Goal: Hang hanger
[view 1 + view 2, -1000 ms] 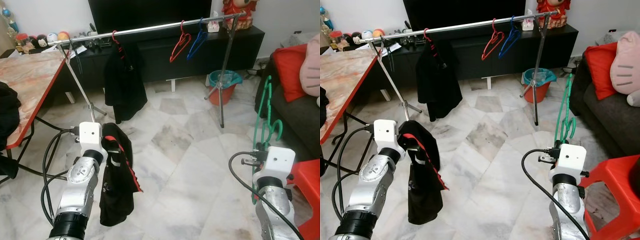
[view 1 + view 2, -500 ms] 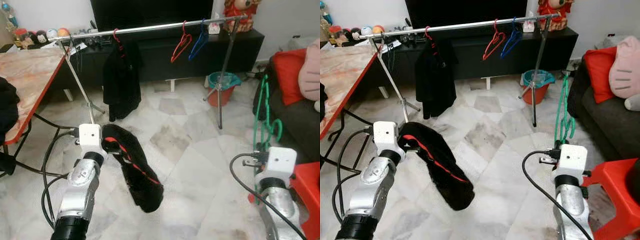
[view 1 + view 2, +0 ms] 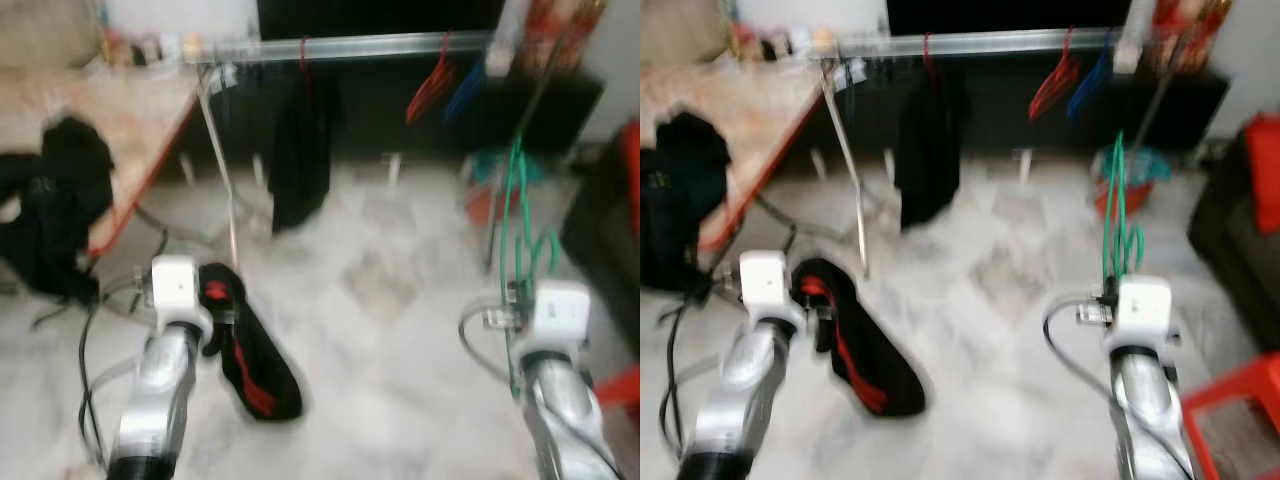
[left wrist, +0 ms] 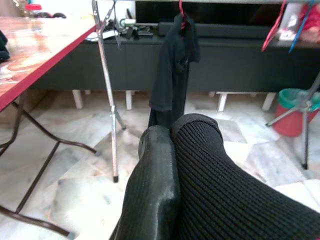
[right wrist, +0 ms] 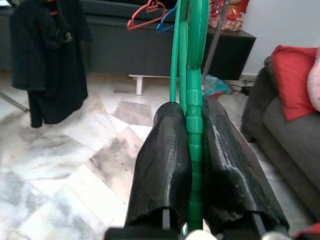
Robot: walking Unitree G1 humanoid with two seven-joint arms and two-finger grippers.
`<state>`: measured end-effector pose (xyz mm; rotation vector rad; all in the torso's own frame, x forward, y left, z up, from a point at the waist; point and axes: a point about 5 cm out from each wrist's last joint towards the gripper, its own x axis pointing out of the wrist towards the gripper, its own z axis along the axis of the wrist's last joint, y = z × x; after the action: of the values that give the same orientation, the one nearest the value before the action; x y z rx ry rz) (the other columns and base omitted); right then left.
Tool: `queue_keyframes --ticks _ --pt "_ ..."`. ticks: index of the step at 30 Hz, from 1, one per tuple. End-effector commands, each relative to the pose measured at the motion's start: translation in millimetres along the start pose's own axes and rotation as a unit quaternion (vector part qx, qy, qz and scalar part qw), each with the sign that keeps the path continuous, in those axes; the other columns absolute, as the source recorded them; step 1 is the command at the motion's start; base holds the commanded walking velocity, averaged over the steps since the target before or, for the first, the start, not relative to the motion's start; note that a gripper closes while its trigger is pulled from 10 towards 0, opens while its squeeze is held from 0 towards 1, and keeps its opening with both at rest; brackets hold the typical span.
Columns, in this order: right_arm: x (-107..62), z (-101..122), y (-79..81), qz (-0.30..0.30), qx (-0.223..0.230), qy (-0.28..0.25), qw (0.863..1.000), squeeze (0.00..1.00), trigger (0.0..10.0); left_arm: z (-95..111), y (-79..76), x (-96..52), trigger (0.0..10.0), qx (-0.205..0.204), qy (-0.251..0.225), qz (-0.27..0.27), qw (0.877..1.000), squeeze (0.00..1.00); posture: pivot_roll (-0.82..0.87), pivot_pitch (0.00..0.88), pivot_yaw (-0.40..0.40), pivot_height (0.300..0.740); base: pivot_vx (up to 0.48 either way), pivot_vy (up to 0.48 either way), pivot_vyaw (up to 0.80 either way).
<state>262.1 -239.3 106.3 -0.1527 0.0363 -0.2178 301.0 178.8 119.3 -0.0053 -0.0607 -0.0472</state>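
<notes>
Swung out to the right of the left gripper point(image 4: 167, 150), the black garment point(image 3: 255, 365) now hangs pinched in its fingers. Right gripper point(image 5: 192, 150) stays clamped on the green hanger point(image 3: 1118, 215); ahead stands the clothes rail point(image 3: 350, 47).

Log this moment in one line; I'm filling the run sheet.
view: blurred | left gripper: shut on black garment | right gripper: shut on green hanger | rail: ahead, not reached

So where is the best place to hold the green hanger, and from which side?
Grip the green hanger low on its thin body, as the right gripper does now, coming in level from the robot's side. It stands on its side with its hook out to the side, so a low hold probably leaves the hook free for the rail.
</notes>
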Motion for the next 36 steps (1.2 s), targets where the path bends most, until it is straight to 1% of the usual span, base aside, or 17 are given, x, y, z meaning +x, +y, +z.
queue_keyframes --ticks 1,5,16,20,24,26,27,28,30,32,34,36 --pt "-0.1 1.3 8.1 0.013 0.002 -0.003 1.000 0.00 10.0 7.2 6.6 0.3 10.0 0.009 -0.010 0.011 1.000 0.00 0.06 0.000 0.022 0.732 0.000 0.247 0.00" --pt "0.8 1.5 10.9 0.017 0.003 -0.001 1.000 0.00 10.0 8.1 8.2 0.3 10.0 0.011 -0.009 0.014 1.000 0.00 0.06 0.000 0.025 0.732 0.000 0.247 0.00" --pt "4.4 0.0 12.4 0.016 0.007 0.003 1.000 0.00 10.0 9.3 10.6 -0.5 10.0 0.013 -0.009 0.021 1.000 0.00 0.08 0.000 0.017 0.732 0.000 0.246 0.00" --pt "7.1 -0.9 10.9 0.011 0.007 0.005 1.000 0.00 10.0 9.2 11.2 -0.3 10.0 0.013 -0.008 0.023 1.000 0.00 0.08 0.000 0.015 0.732 0.000 0.246 0.00" --pt "8.1 -9.1 7.3 -0.002 0.006 0.021 1.000 0.00 10.0 10.9 12.3 0.8 10.0 0.014 -0.011 0.025 1.000 0.00 0.08 0.000 0.013 0.732 0.000 0.247 0.00" --pt "8.8 -16.9 6.2 -0.007 -0.005 0.043 0.999 0.00 10.0 11.4 12.7 1.0 10.0 0.014 -0.012 0.025 1.000 0.00 0.08 0.000 0.016 0.732 0.000 0.246 0.00" --pt "9.5 -24.7 5.4 -0.011 -0.015 0.067 0.998 0.00 10.0 11.6 12.8 1.1 10.0 0.014 -0.012 0.026 1.000 0.00 0.08 0.000 0.017 0.732 0.000 0.244 0.00" --pt "9.6 -26.1 5.2 -0.011 -0.017 0.072 0.997 0.00 10.0 11.7 12.8 1.2 10.0 0.014 -0.012 0.026 1.000 0.00 0.08 0.000 0.017 0.732 0.000 0.244 0.00" --pt "9.8 -43.8 4.5 -0.016 -0.027 0.127 0.991 0.00 10.0 12.0 13.3 1.2 10.0 0.015 -0.012 0.026 0.999 0.00 0.08 0.000 0.019 0.732 0.000 0.246 0.00" --pt "9.2 -61.0 4.0 -0.025 -0.026 0.173 0.984 0.00 10.0 12.5 14.5 1.3 10.0 0.015 -0.013 0.028 0.999 0.00 0.08 0.000 0.020 0.732 0.000 0.247 0.00" --pt "10.2 -75.3 10.2 -0.015 -0.018 0.200 0.980 0.00 10.0 14.4 17.2 2.0 10.0 0.017 -0.015 0.033 0.999 0.00 0.09 0.000 0.020 0.732 0.000 0.246 0.00" --pt "10.6 -82.4 14.2 -0.012 -0.025 0.214 0.977 0.00 10.0 15.4 18.3 2.2 10.0 0.018 -0.016 0.034 0.999 0.00 0.09 0.000 0.018 0.732 0.000 0.247 0.00"
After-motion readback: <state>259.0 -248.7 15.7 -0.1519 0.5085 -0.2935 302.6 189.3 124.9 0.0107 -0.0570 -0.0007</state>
